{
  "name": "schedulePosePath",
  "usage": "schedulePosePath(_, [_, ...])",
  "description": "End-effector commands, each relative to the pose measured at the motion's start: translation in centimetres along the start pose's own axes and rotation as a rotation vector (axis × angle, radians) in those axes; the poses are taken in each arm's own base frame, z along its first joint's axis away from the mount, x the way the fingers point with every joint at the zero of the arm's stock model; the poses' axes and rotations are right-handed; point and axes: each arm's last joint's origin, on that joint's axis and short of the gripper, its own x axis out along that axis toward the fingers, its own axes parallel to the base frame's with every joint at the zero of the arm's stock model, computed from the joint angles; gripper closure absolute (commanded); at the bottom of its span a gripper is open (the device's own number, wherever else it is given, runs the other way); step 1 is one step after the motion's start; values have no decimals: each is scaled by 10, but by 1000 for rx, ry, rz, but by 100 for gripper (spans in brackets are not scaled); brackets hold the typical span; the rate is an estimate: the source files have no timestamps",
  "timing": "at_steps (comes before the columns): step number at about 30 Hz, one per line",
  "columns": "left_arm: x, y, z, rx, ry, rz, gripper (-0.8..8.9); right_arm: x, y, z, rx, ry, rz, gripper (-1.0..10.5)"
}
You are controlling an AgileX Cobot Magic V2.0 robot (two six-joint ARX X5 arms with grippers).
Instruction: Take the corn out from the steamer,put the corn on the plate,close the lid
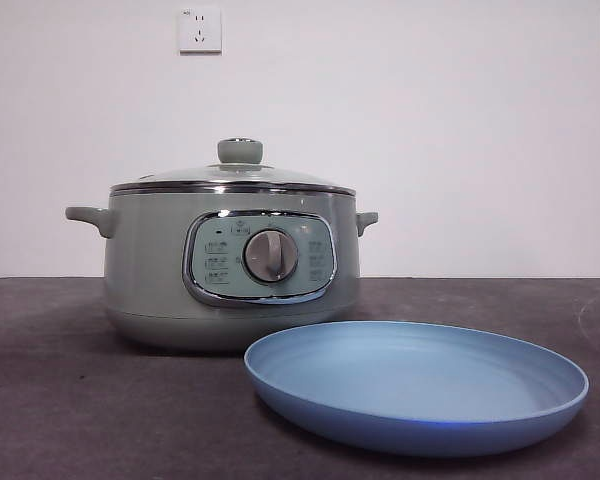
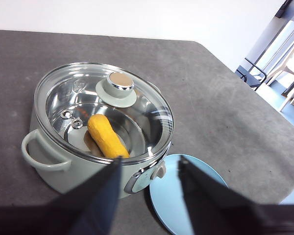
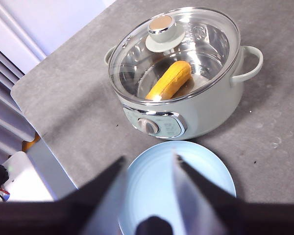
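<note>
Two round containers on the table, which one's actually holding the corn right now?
The steamer, the sage-green pot. The corn lies on its floor under the closed glass lid. The blue plate in front of it has nothing on it.

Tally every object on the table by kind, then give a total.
Steamer: 1
Lid, sitting on the steamer: 1
Corn, inside the steamer: 1
Plate, empty: 1
Total: 4
</note>
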Motion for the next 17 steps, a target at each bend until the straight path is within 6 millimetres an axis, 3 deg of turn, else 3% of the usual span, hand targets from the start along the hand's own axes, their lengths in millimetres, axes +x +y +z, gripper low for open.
schedulePosePath(1, [-1, -1, 1, 19, -4, -5, 266, 0, 1, 1, -15, -4, 0, 309])
schedulePosePath(11, [8, 5, 9, 36, -25, -7, 266, 0, 1, 1, -13, -3, 0, 312])
schedulePosePath(17, [32, 12, 30, 65, -30, -43, 266, 0, 1, 1, -13, -4, 0, 312])
